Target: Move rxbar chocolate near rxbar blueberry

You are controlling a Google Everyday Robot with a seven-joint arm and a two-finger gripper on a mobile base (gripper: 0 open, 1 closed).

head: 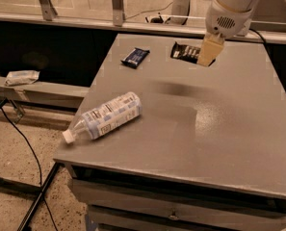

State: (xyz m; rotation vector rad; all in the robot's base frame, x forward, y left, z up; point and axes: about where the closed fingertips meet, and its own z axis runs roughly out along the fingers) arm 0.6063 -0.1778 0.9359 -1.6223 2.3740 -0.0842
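Camera view looks down at a grey table [219, 143]. The gripper [204, 57] is over the far part of the table, right of the middle, under the white arm [229, 6]. Its tan fingers [209, 47] are clamped on the right end of the black snack bar [185, 52], and the bar sticks out to the left from them, almost level. White lettering is seen on the wrapper, but it is too small to read. The bar seems to be lifted off the tabletop: a soft dark shadow [176, 88] lies on the surface nearer to the camera, apart from the bar itself.

The blue snack bar [135, 57] lies flat on the far left part of the table, close to the left edge. It is to the left of the black bar and near it, with a strip of bare tabletop between them; they do not touch.

A plastic bottle [108, 115] with a printed label lies on its side at the front left part of the table, well apart from both bars. Its white cap [67, 136] points toward the front left corner. Left of the table, a pale crumpled packet [21, 76] rests on a low ledge [46, 88], and a black cable [22, 138] runs across the speckled floor [17, 162].
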